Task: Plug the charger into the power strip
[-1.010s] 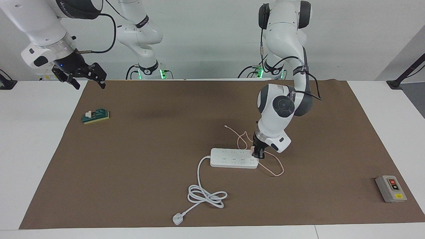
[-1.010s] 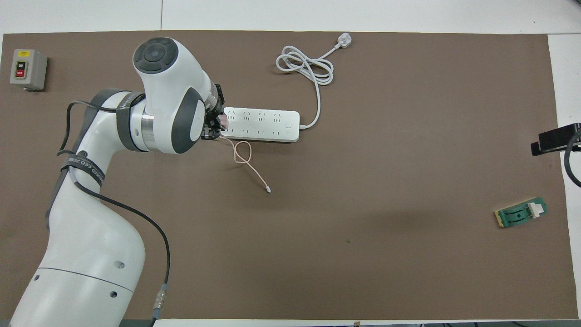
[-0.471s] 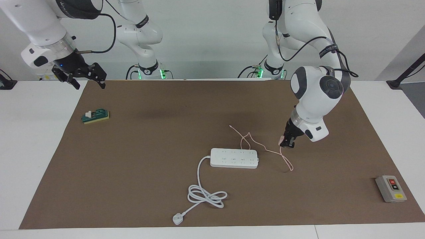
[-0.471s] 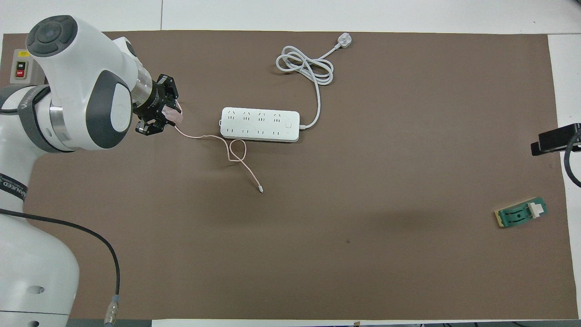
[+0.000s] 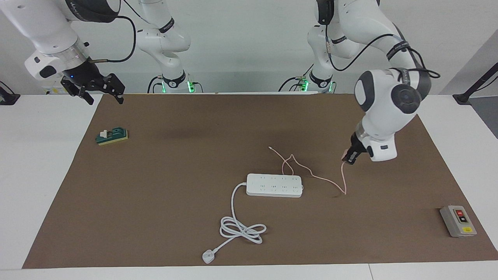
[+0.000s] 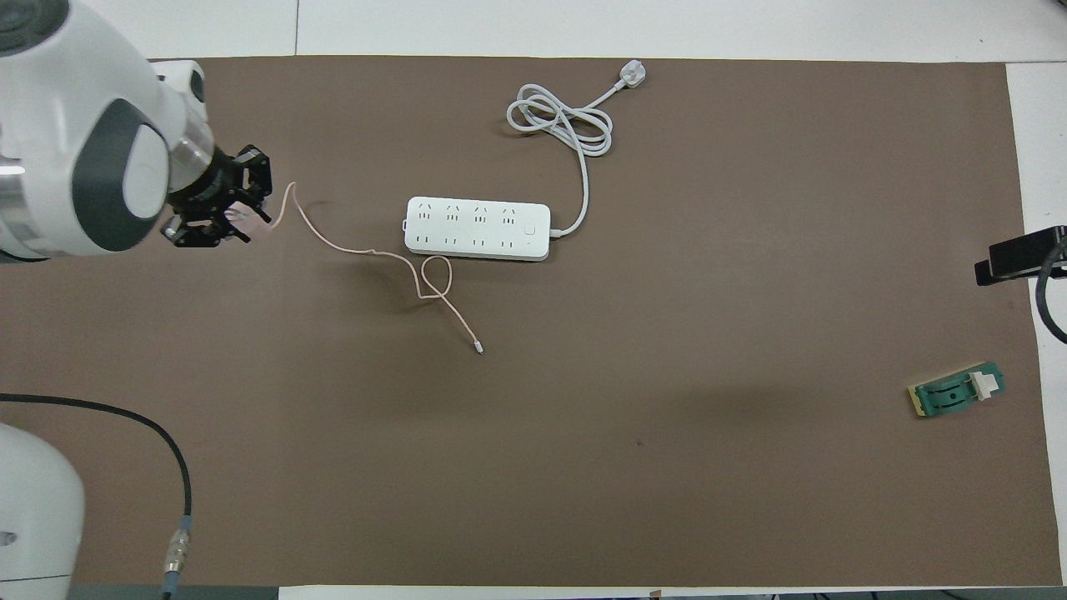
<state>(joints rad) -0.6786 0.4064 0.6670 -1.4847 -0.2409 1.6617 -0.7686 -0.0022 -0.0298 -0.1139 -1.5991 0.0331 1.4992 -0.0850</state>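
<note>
The white power strip (image 5: pixel 274 185) (image 6: pixel 478 228) lies flat near the middle of the brown mat, all its sockets bare. My left gripper (image 5: pixel 349 159) (image 6: pixel 237 223) hangs above the mat toward the left arm's end of the table, well apart from the strip. It is shut on the small pale-pink charger (image 5: pixel 344 157) (image 6: pixel 243 218). The thin pink cable (image 5: pixel 311 171) (image 6: pixel 350 248) drops from the charger, loops on the mat beside the strip and ends on its robot side. My right gripper (image 5: pixel 102 95) waits open, raised over the middle of the mat's edge at the right arm's end.
The strip's thick white cord (image 5: pixel 242 229) coils farther from the robots and ends in a three-pin plug (image 5: pixel 208 256) (image 6: pixel 631 76). A grey switch box (image 5: pixel 458 221) (image 6: pixel 50 127) sits at the left arm's end. A green block (image 5: pixel 112 136) (image 6: pixel 959 390) lies near the right gripper.
My left gripper has carried the charger up and away from the strip's end toward the left arm's end of the table, dragging the cable along. The right arm has not moved.
</note>
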